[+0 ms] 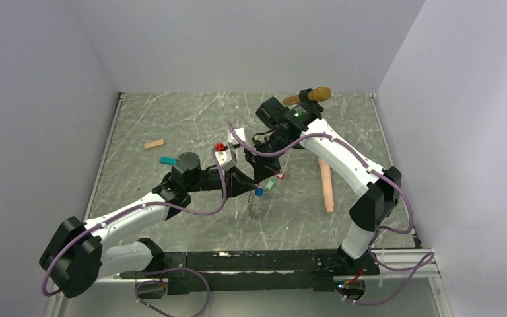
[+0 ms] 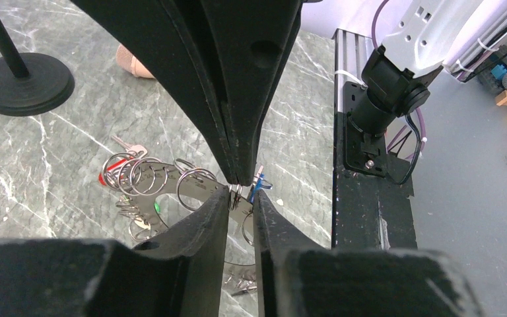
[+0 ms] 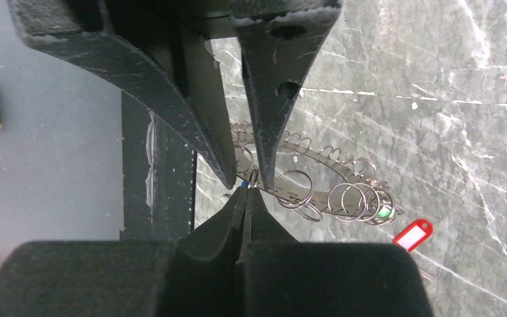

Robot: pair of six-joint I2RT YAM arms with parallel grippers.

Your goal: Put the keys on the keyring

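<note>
Grey marbled table (image 1: 171, 119), boxed by white walls (image 1: 237, 39). Held above its middle: keyring (image 3: 317, 179), pinched in the right gripper; left gripper with jaws still open at its end. Blue tag (image 1: 259, 192) and green tag (image 1: 272, 183) alongside; red tag (image 3: 412, 236) down on the table.

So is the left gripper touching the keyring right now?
Not yet. The left wrist view shows the left gripper still open at the keyring, with a gap between both fingers.

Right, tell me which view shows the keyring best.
Right wrist: the keyring shows its band and most split rings in plain sight. Left wrist shows some rings, the rest behind the left gripper. Top external shows only a tiny strip.
</note>
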